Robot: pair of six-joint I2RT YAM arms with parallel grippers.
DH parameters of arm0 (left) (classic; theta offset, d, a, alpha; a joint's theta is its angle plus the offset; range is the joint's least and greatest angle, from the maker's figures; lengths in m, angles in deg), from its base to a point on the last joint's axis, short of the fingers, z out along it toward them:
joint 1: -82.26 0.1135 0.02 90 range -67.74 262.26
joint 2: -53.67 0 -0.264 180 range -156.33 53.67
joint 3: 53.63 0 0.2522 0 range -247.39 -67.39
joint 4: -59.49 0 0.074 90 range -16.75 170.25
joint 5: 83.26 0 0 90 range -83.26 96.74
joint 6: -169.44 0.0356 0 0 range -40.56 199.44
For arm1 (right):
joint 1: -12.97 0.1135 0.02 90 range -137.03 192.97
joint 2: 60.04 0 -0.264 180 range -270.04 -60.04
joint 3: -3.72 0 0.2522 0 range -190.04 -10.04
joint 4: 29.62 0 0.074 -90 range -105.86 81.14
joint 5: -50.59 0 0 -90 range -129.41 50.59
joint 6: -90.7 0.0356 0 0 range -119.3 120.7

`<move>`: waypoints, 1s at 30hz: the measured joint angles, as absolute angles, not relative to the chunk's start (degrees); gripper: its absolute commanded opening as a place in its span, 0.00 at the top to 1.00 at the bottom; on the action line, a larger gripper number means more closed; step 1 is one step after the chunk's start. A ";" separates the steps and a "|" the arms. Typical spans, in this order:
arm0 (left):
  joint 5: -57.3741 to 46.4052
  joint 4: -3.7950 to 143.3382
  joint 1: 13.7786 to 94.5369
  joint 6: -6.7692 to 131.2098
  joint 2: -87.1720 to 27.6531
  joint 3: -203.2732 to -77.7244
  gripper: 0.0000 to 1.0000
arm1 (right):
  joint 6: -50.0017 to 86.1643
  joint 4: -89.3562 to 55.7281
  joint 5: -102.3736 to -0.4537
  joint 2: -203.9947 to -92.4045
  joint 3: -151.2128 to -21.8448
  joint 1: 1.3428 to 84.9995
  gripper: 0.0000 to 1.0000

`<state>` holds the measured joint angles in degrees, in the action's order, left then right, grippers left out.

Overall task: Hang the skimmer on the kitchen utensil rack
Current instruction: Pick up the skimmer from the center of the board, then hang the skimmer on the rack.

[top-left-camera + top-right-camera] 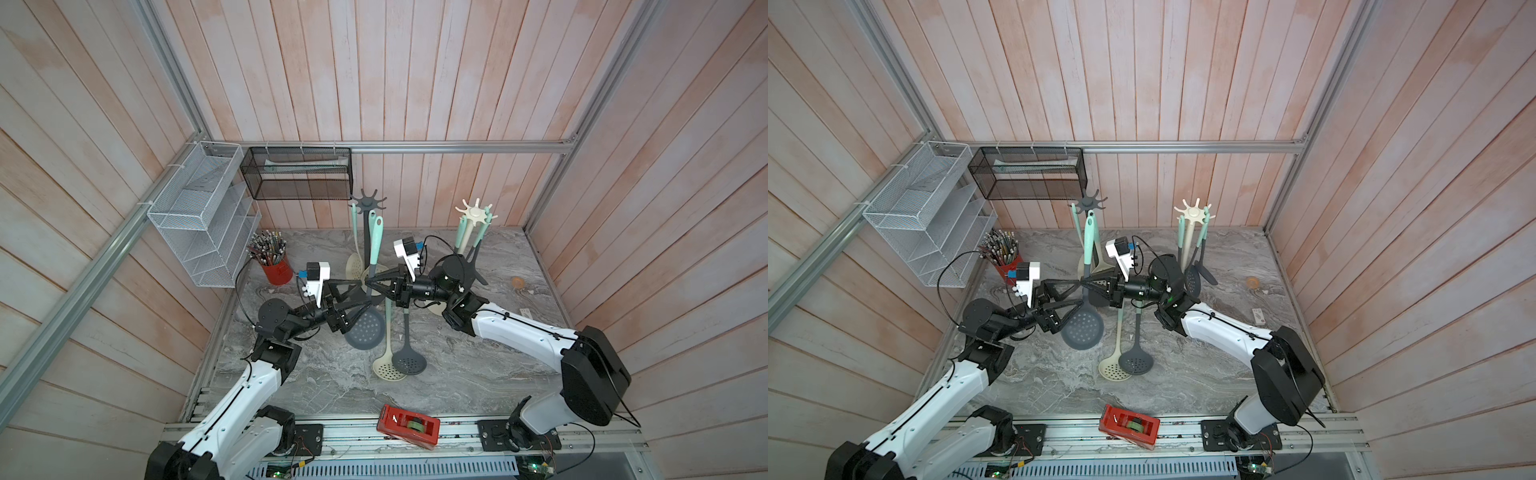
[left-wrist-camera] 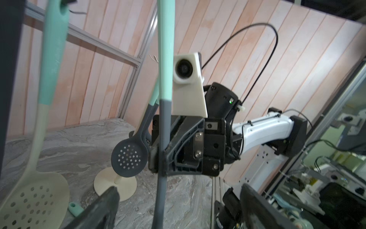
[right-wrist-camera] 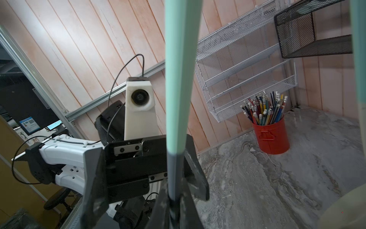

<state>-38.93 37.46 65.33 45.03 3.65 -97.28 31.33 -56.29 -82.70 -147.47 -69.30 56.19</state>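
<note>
The skimmer [image 1: 365,330] has a round grey perforated head and a mint handle [image 2: 165,59], and it stands upright above the table in both top views. My right gripper [image 1: 369,286] is shut on its grey shaft [image 3: 174,198]. From the opposite side my left gripper [image 1: 365,296] stands open, its fingers [image 2: 105,206] wide on either side of the shaft without touching it. The handle's end sits just below the hooks of the dark grey utensil rack [image 1: 368,201]. A cream skimmer [image 1: 353,266] hangs from that rack.
A cream utensil rack [image 1: 473,212] with several hung utensils stands at the back right. A cream skimmer [image 1: 388,365] and a grey one [image 1: 409,361] lie on the marble table [image 1: 498,374]. Red pencil cup [image 1: 276,270], white mesh shelf [image 1: 199,216], black mesh basket [image 1: 299,172], red tape dispenser [image 1: 409,426].
</note>
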 measured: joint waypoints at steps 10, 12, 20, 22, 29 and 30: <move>-20.96 51.63 65.33 49.92 14.03 -97.61 0.00 | 26.15 -48.44 -80.63 -151.17 -75.36 54.40 1.00; -19.54 52.52 65.33 50.14 13.75 -97.61 0.00 | 25.71 -47.09 -80.65 -152.87 -77.15 54.51 1.00; -18.23 52.94 65.33 50.60 11.74 -97.61 0.00 | 24.84 -42.12 -81.70 -158.29 -83.14 54.55 1.00; -18.25 52.85 65.33 50.73 11.28 -97.61 0.00 | 24.66 -41.27 -82.00 -159.10 -84.32 54.60 1.00; -18.71 52.30 65.33 50.95 9.94 -97.61 0.01 | 24.66 -39.39 -83.21 -161.35 -87.31 54.62 1.00; -18.77 52.19 65.33 50.97 9.81 -97.61 0.01 | 24.68 -39.35 -83.29 -161.53 -87.44 54.62 1.00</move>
<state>-18.77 52.19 65.33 50.97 9.81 -97.61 24.68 -39.35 -83.29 -161.53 -87.44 54.62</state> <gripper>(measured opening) 0.994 0.088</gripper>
